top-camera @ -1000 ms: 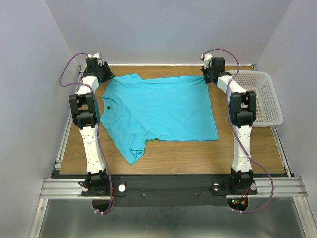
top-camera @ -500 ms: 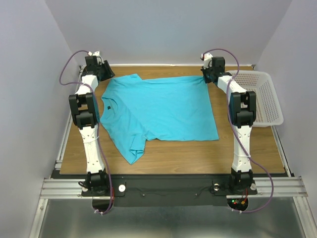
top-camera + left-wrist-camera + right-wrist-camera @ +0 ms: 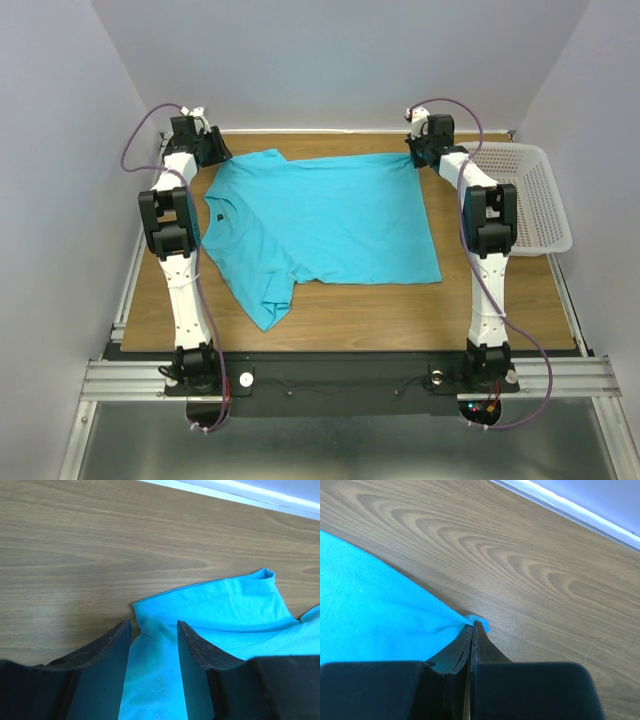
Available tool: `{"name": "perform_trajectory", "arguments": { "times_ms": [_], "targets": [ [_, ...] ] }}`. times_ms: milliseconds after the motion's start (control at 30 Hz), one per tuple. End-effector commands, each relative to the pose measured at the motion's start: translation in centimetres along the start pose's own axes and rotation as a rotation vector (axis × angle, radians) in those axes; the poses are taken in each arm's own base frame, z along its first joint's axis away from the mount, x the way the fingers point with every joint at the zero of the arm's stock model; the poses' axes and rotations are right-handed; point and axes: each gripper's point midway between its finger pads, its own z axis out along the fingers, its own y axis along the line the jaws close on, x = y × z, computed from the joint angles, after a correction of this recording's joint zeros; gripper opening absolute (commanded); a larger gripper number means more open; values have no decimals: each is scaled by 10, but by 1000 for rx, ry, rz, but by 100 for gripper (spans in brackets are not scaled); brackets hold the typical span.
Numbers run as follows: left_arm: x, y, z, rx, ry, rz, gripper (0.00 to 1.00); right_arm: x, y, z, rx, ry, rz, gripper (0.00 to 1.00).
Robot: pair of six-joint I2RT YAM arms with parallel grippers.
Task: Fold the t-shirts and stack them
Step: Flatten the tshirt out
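Note:
One turquoise t-shirt (image 3: 320,220) lies spread flat on the wooden table (image 3: 400,310), neck to the left, with a small dark label (image 3: 217,217) and one sleeve pointing to the near edge. My left gripper (image 3: 212,152) is at the shirt's far left corner. In the left wrist view its jaws stand apart (image 3: 154,625) with a strip of the shirt (image 3: 210,605) lying between them. My right gripper (image 3: 418,152) is at the far right corner. In the right wrist view it (image 3: 472,625) is shut on the tip of the shirt's corner (image 3: 370,595).
A white mesh basket (image 3: 525,195) stands at the right edge of the table, beside the right arm. The back wall's white edge (image 3: 230,492) runs just behind both grippers. Bare wood shows in front of the shirt.
The left wrist has hardly moved. The shirt and the right arm have not visibly moved.

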Motion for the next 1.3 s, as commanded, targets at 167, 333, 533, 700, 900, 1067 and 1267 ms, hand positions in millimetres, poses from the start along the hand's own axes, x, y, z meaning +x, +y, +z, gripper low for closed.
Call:
{"name": "perform_trajectory", "arguments": {
  "times_ms": [167,333,533,700,900,1067,1267],
  "targets": [
    [-20,-4,-3,33,-32,33,53,-35,-12,-19,23,-84,-10,1],
    [-17,-6,-2,47,-23,38,52,-33,-11,-17,21,-81,-11,1],
    [-17,-11,-3,77,-22,45,52,-32,-11,-16,22,-79,-10,0],
    [-19,-13,-4,89,-27,40,50,-33,-11,-16,22,-79,-10,1],
    [-17,-14,-5,96,-21,28,44,-33,-11,-17,22,-81,-9,1],
    [-19,-11,-6,95,-25,15,33,-34,-11,-17,21,-82,-8,1],
    [-29,-12,-14,113,-45,0,15,-37,-13,-19,32,-86,-8,1]
  ]
}}
